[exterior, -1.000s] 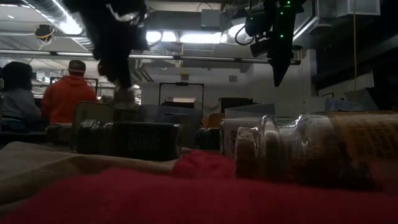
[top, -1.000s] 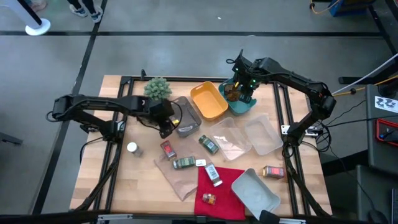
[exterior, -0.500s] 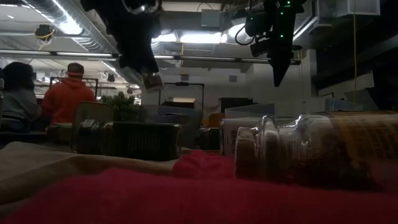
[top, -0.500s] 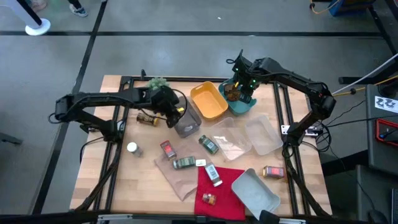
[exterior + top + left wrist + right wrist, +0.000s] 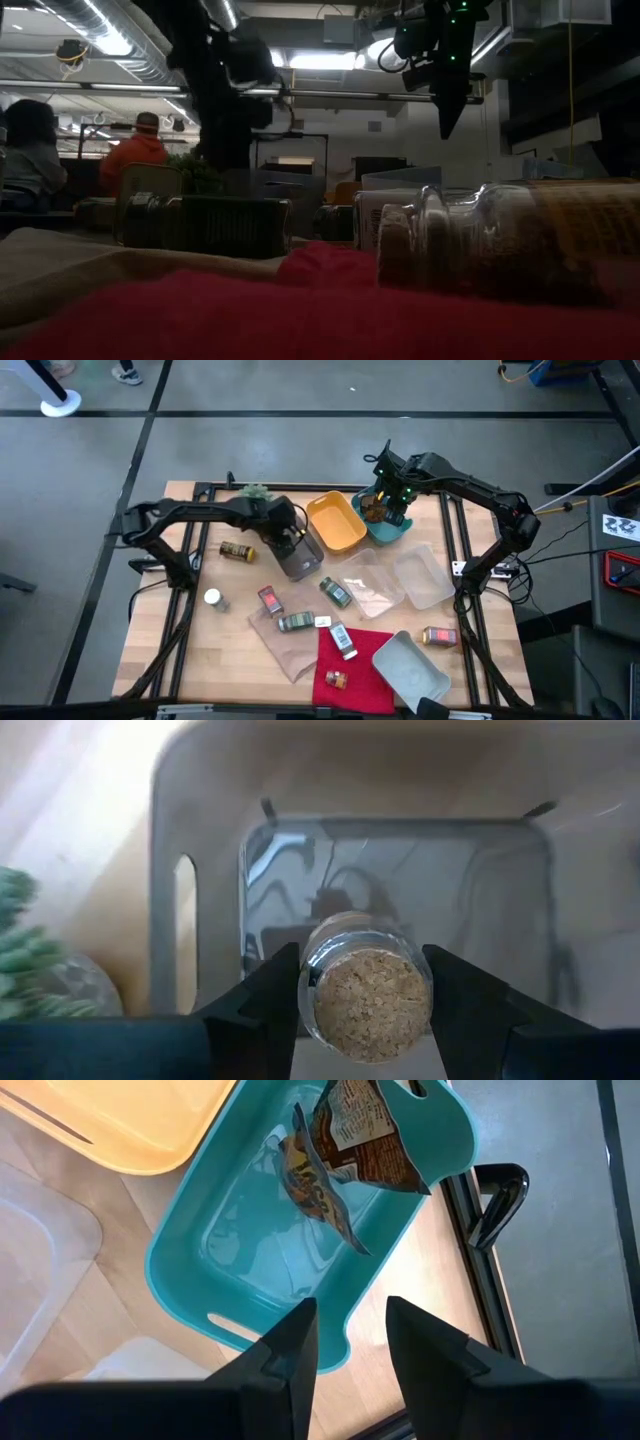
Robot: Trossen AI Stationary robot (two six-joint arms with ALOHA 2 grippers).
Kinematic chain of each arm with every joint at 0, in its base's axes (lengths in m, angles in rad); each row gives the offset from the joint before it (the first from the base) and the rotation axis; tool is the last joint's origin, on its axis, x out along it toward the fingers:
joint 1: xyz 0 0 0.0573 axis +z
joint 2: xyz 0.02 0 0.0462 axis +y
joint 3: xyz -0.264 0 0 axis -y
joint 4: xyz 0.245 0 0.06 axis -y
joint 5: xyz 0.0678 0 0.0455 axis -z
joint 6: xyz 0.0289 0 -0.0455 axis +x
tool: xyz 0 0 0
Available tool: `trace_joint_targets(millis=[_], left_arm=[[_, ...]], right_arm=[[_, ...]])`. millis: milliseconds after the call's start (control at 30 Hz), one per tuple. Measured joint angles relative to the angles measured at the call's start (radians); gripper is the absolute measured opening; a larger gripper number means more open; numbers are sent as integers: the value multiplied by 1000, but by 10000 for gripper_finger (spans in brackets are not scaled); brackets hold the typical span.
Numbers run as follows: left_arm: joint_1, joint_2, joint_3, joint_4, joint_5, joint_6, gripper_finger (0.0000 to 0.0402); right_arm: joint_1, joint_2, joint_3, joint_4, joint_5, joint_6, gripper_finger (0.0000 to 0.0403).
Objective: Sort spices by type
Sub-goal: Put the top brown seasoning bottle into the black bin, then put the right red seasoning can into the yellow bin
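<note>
My left gripper [image 5: 291,538] hangs over the grey tray [image 5: 303,563], shut on a clear jar with a cork stopper [image 5: 366,992]. In the left wrist view the tray's floor [image 5: 470,890] lies below the jar. My right gripper [image 5: 345,1345] is open and hovers above the teal tray [image 5: 250,1230], which holds brown packets [image 5: 355,1135]. Several spices lie loose on the table: a brown jar [image 5: 237,550], a white-capped jar [image 5: 212,598], a red tin [image 5: 269,599], a green-capped jar [image 5: 335,592], a dark jar [image 5: 296,622] and others nearer the near edge. My left gripper pinches the cork-stoppered jar between its two fingers [image 5: 268,1005], at the glass sides just below the cork [image 5: 318,948]. The fingers come from above, pointing down. The jar stands upright, cork end up, lifted clear above the grey tray.
A yellow tray [image 5: 335,522] sits between the grey and teal trays. Clear trays [image 5: 405,575] lie right of centre and another grey tray [image 5: 412,668] near the near edge. A red cloth [image 5: 360,650] and brown paper [image 5: 285,648] carry jars. The green plant [image 5: 255,492] stands by the far edge.
My left gripper, shut on the cork jar, has come down, moved from the table's left-centre toward the far edge and then right, and now stands over the grey tray. The brown jar that the arm covered now shows. My right arm has kept still.
</note>
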Motion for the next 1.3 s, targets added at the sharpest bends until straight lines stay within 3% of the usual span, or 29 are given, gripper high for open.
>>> trace_joint_targets(millis=[133,400,833,1300], left_arm=[[1,55,0,2,-2,21,162],[0,79,0,25,-3,57,205],[0,68,10,3,-2,78,208],[-24,64,232,-222,-2,129,210]], right_arm=[[0,0,0,0,0,0,122],[0,0,0,0,0,0,122],[0,0,0,0,0,0,122],[0,0,0,-11,1,-26,122]])
